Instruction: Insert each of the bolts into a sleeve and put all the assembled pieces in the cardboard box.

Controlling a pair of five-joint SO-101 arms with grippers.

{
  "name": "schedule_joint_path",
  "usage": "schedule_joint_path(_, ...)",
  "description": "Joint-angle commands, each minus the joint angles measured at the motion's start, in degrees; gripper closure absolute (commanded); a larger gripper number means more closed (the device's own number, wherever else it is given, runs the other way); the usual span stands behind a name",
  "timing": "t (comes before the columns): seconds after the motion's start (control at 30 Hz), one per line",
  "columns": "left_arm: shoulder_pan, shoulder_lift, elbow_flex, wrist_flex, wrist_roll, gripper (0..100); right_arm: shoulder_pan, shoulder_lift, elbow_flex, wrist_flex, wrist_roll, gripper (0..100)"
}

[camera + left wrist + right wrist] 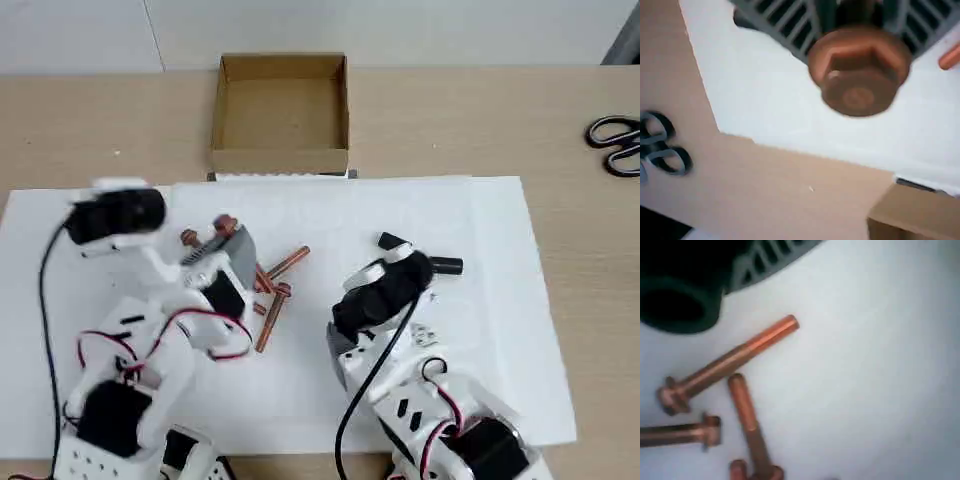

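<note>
— Bolt (857,75) in the left gripper (224,238)?
— Yes: pinched between the grey jaws, hex head sticking out, held above the left half of the white sheet (480,330).
— And the right gripper (405,258)?
— Hangs over the sheet's middle, black sleeve (677,305) close against it; gripped or not, cannot tell.
— Other bolts (285,262)?
— Lie loose on the sheet between both arms.
— Cardboard box (280,160)?
— Stands open just past the sheet's far edge; scissors (615,145) near the right edge of the table (100,120).
</note>
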Motion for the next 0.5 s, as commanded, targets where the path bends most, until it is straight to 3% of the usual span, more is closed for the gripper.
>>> schedule_joint_path(0.0,4.3,-6.3,3.7,-2.5,-0.6,100,-3.0,-0.4,-0.4,-1.5,-0.8,99.5)
schedule_joint_path(0.13,7.9,-12.4,8.1,-2.5,-0.7,100,-6.3,-0.4,-0.4,-1.5,-0.8,99.5)
schedule_joint_path(0.47,8.4,-16.6,10.9,-2.6,-0.7,100,-8.9,-0.4,1.5,-1.4,-0.8,99.5)
